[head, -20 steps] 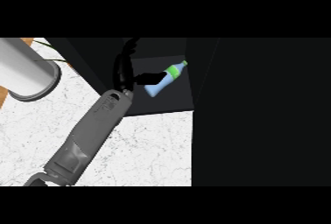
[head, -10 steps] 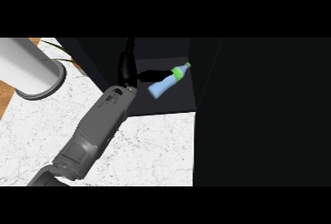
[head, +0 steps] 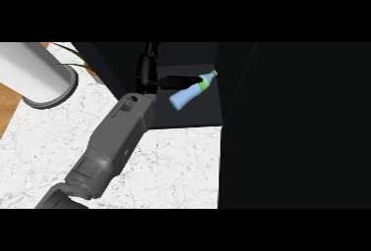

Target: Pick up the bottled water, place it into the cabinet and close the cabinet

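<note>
Nearest to me, a grey forearm (head: 116,142) comes up from the lower left edge and slants up and to the right across the white, marbled surface (head: 174,166). At its far end a black hand (head: 156,78) goes into the dark opening of the cabinet (head: 196,110); which arm it is I cannot say for sure, though it enters on the left. Against the dark interior I can make out a thumb or finger stretched to the right, its tip touching the bottle (head: 192,90), but whether the hand is curled round it or spread I cannot tell. The bottle is pale blue with a green band near its cap; it sits tilted inside the cabinet, cap end up and to the right. A broad black panel (head: 297,127), seemingly the cabinet's door, fills the right side. Further off on the left, a white cylinder (head: 36,73) stands on the surface, with a few green leaves (head: 72,61) just behind it and a strip of wood (head: 11,105) at the left edge.
</note>
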`<state>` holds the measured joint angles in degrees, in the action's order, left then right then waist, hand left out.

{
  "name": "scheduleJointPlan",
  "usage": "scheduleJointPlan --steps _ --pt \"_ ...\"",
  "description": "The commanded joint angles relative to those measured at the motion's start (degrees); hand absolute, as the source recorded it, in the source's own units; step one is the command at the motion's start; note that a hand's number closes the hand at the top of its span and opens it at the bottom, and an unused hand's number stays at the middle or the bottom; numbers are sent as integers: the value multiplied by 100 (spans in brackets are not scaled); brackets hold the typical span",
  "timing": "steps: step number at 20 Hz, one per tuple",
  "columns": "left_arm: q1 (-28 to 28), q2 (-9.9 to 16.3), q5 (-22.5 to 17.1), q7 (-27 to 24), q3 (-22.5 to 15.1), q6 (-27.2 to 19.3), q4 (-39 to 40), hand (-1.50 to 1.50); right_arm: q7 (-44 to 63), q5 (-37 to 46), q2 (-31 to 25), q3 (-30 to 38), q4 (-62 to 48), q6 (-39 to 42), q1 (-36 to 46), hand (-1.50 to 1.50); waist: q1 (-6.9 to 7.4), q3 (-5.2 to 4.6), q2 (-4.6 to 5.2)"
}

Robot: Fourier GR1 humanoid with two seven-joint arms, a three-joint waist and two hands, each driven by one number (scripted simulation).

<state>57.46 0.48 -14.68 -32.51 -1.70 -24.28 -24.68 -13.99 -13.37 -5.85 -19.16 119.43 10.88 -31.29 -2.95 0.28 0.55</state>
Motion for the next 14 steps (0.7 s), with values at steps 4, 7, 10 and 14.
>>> scheduleJointPlan --steps 4,7,10,14 --pt "-578 119 -122 -488 79 666 -418 -150 109 96 45 -86 6 -153 -24 -150 278 -29 -62" --pt "-774 299 -265 -337 -34 880 -767 -150 -280 317 128 -102 -302 -188 -113 -150 342 -28 -87" --pt "-1168 292 -356 -164 -188 916 -1378 -150 67 139 -38 -124 237 -203 -319 -150 360 -28 -103" --pt "-1728 93 -412 148 -642 864 -2355 -150 47 277 9 -367 409 -282 -509 -150 397 -28 -124"
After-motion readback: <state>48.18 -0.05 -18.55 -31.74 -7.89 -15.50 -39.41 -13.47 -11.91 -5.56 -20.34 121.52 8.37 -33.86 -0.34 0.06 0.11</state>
